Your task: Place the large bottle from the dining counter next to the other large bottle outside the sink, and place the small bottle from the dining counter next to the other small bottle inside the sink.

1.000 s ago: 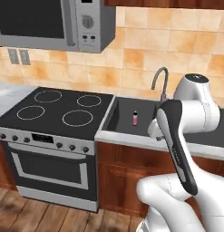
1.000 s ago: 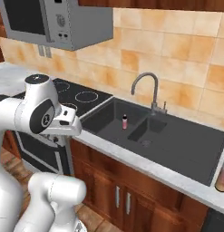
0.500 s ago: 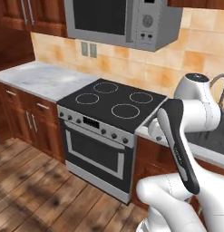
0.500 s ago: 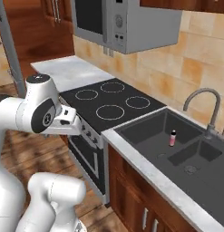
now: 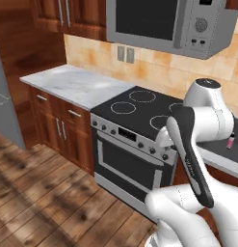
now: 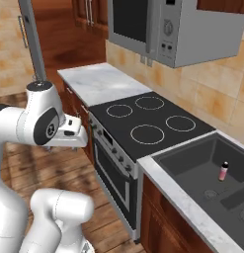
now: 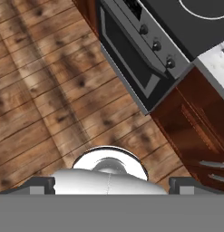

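The hand [image 7: 111, 183] is wide open and holds nothing, so drive on to the dining table, well clear of the stove [image 6: 143, 126], for 1 bottle.

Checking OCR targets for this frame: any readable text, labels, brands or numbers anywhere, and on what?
No readable text in any view.
Microwave control panel: buttons and a dial show, markings too small and blurred to read.
Stove front panel: knobs and a dark display strip, no legible digits.
Small bottle in the sink: pink body, dark cap, no label that can be made out.
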Available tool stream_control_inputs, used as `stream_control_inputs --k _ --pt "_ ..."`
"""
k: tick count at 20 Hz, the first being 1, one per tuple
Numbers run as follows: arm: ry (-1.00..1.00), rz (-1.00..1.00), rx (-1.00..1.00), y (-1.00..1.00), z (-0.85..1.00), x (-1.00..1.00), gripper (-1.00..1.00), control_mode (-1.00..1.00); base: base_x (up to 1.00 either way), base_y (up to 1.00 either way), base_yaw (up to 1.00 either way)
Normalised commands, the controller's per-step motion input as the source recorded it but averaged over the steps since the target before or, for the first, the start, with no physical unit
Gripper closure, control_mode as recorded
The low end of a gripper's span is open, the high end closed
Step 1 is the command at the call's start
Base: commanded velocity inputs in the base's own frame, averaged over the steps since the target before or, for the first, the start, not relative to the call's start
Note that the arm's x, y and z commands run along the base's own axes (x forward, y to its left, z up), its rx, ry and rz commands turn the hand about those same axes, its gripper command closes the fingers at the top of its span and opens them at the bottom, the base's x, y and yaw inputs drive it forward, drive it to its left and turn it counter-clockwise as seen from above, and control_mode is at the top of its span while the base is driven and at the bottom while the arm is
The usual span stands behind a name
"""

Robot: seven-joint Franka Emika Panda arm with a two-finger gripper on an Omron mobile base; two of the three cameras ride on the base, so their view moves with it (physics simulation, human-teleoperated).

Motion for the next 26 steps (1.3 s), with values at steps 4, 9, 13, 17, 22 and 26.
stream_control_inputs --k 4,9,13,17,22,26 --pt "0.00 0.00 0.00 0.00 0.00 0.00 -1.00 1.00 0.40 0.46 0.26" --pt "0.00 0.00 0.00 0.00 0.00 0.00 -1.00 1.00 0.48 0.39 0.51" --pt "0.00 0.00 0.00 0.00 0.00 0.00 -1.00 1.00 0.67 0.32 0.54" --pt "0.00 0.00 0.00 0.00 0.00 0.00 -1.00 1.00 0.80 0.24 0.53" --pt "0.00 0.00 0.00 0.00 0.00 0.00 -1.00 1.00 0.90 0.01 0.52" --pt "0.00 0.00 0.00 0.00 0.00 0.00 -1.00 1.00 0.89 -0.02 0.55"
